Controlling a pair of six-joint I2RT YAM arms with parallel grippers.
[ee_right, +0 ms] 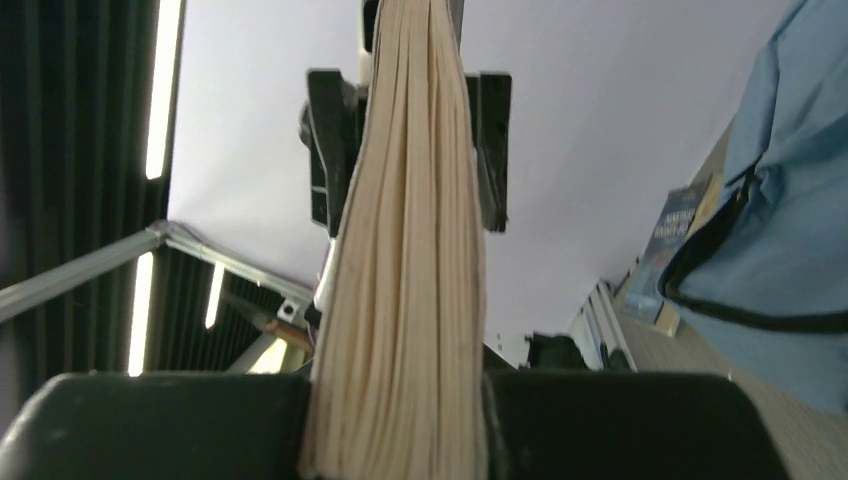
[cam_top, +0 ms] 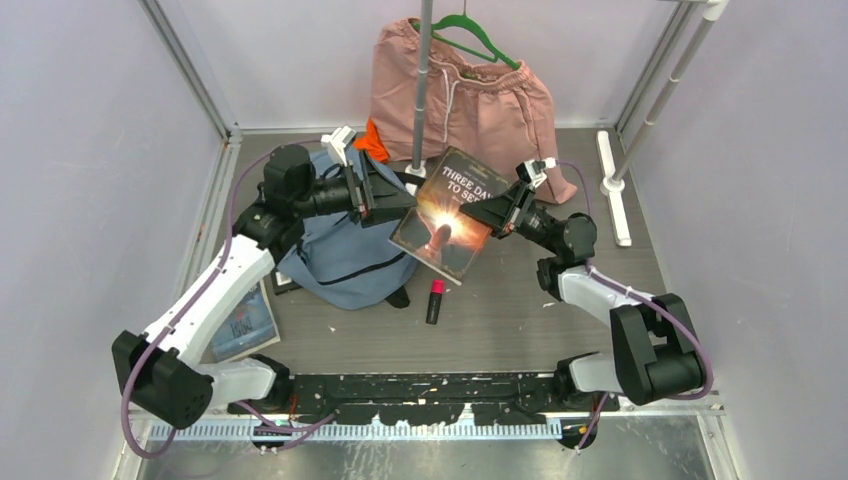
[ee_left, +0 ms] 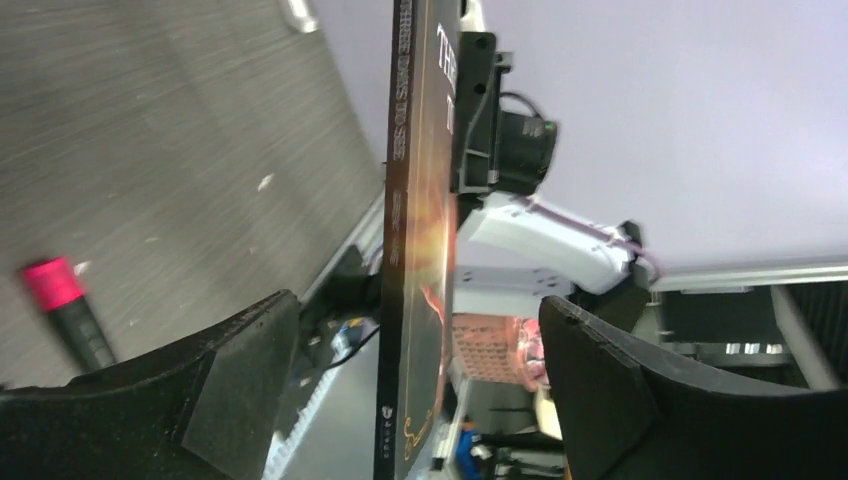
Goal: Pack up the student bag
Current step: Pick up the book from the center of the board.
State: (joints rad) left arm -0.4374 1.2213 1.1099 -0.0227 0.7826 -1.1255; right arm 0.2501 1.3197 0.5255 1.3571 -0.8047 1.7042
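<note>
The student bag lies grey-blue on the table at centre left, its black zipper showing; its fabric is also at the right edge of the right wrist view. A dark paperback book hangs tilted in the air between both arms. My right gripper is shut on its page edge, the jaws pressed on both sides. My left gripper stands open around the book's spine, with its fingers well apart from the covers.
A black marker with a pink cap lies on the table just in front of the bag. A second blue book lies at the left. Pink shorts, an orange cloth and a metal pole stand at the back.
</note>
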